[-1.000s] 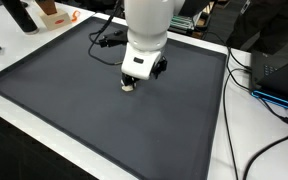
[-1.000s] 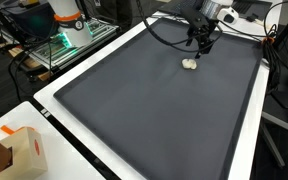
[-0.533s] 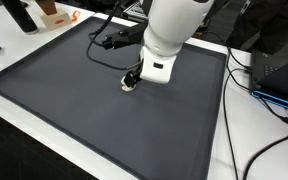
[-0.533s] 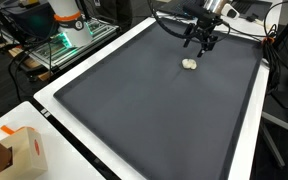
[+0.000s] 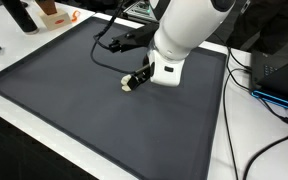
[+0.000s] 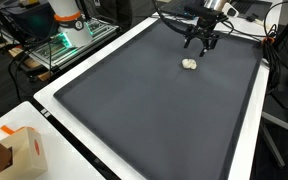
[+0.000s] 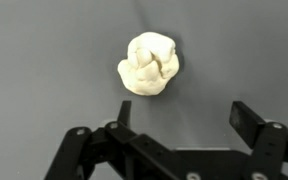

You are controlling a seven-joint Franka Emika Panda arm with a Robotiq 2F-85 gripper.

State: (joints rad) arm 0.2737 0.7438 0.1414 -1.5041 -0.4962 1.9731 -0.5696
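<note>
**Open gripper [image 7: 184, 116] hangs over a pale lump [image 7: 149, 64] on the grey mat [image 6: 124, 110]**

Here's the wrist view: a small cream-white crumpled lump, soft-looking and folded in on itself, lies alone on the dark grey flat mat. The two black fingers [image 7: 246, 118] stand wide apart with nothing between them. The lump sits beyond the fingertips in this view, a little towards the left-hand finger, clear of both. No contact.

In an exterior view the gripper [image 6: 200, 40] is up off the surface and the lump [image 6: 190, 64] lies on the mat just beside and below it, near the mat's far end and well away from the near corner. Seen from the opposite side in an exterior view, the white arm's bulky wrist covers most of the gripper [image 5: 140, 78], whose dark fingertips poke out right next to the lump [image 5: 129, 84] — whether they overlap it from this angle I cannot tell, but the wrist view shows them apart.

Around the scene: the mat lies on a white table top [image 6: 246, 150] that frames it as a pale border. An orange-and-white cardboard box [image 6: 24, 150] stands at the near corner, off the mat. A black cable [image 5: 236, 110] trails across the white border.
</note>
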